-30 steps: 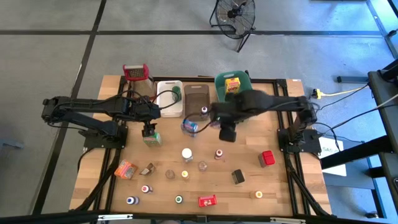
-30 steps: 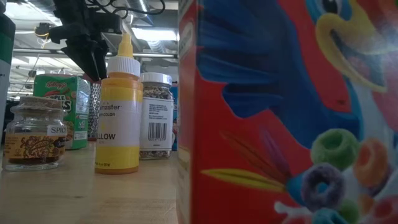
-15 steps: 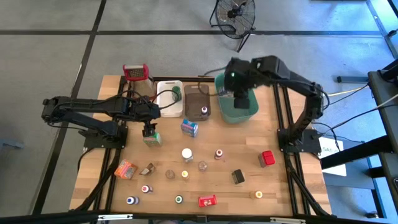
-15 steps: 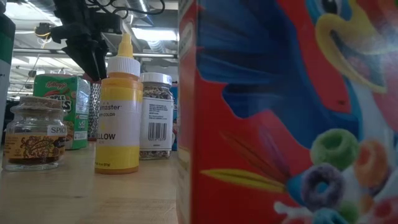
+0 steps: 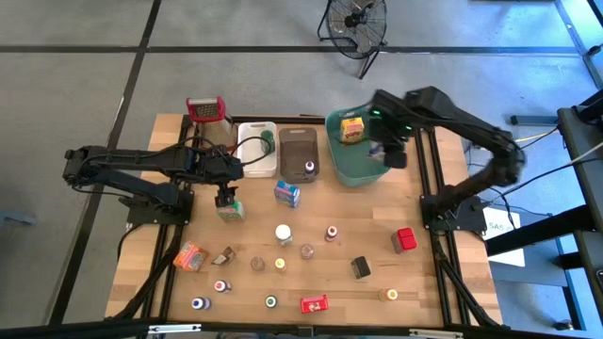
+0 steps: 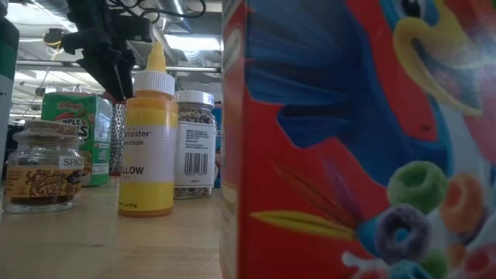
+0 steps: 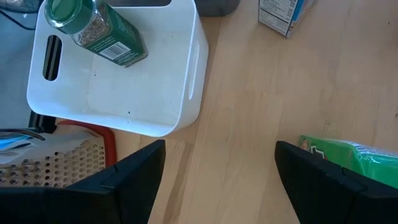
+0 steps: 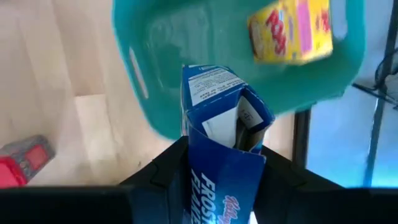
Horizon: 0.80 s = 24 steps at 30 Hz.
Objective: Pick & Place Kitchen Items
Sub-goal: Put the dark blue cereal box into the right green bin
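- Already sorted: green-capped jar [image 7: 93, 28] in white bin [image 5: 256, 149], yellow box [image 5: 352, 128] in teal bin [image 5: 356, 169].
- Right gripper [image 8: 221, 162] over teal bin, jaws pinching blue cereal box [image 8: 217, 130].
- Left gripper [image 5: 224, 195] spread above green box [image 5: 230, 211]; many items left on tabletop [image 5: 311, 231].

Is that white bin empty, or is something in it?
Not empty: the white bin holds one green-capped spice jar, standing upright.

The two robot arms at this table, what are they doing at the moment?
The right gripper holds a blue cereal box above the teal bin, where a yellow box already lies. The left gripper is open over a green box near the white bin. Many small kitchen items are not yet sorted.
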Each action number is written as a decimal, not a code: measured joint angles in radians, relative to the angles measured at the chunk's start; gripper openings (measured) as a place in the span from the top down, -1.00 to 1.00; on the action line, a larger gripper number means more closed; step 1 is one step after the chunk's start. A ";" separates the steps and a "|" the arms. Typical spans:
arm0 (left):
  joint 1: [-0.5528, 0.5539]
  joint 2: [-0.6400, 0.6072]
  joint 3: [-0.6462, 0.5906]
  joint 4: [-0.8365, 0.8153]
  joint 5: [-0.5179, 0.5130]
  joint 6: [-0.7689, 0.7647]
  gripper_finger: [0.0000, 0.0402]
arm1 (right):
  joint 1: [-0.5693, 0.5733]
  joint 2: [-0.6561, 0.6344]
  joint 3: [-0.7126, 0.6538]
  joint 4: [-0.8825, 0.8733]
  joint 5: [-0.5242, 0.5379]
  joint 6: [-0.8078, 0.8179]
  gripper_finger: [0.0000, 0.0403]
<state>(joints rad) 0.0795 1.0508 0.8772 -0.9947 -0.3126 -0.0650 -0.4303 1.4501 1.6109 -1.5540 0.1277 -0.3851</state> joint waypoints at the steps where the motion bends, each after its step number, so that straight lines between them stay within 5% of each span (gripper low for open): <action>1: 0.000 0.000 0.000 0.000 0.000 0.000 -0.49 | -0.006 -0.037 -0.041 0.026 0.000 0.001 0.31; 6: 0.000 0.000 0.000 0.000 0.000 0.000 -0.49 | -0.028 -0.152 -0.193 0.216 -0.001 -0.071 0.31; 11: 0.000 0.000 0.000 0.000 0.000 0.000 -0.49 | -0.049 -0.117 -0.247 0.404 -0.001 -0.223 0.31; 24: 0.000 0.000 0.000 0.000 0.000 0.000 -0.49 | -0.140 0.086 -0.249 0.421 -0.054 -0.342 0.31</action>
<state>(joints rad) 0.0795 1.0508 0.8772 -0.9947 -0.3126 -0.0650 -0.5699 1.5357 1.3617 -1.1333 0.0738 -0.7275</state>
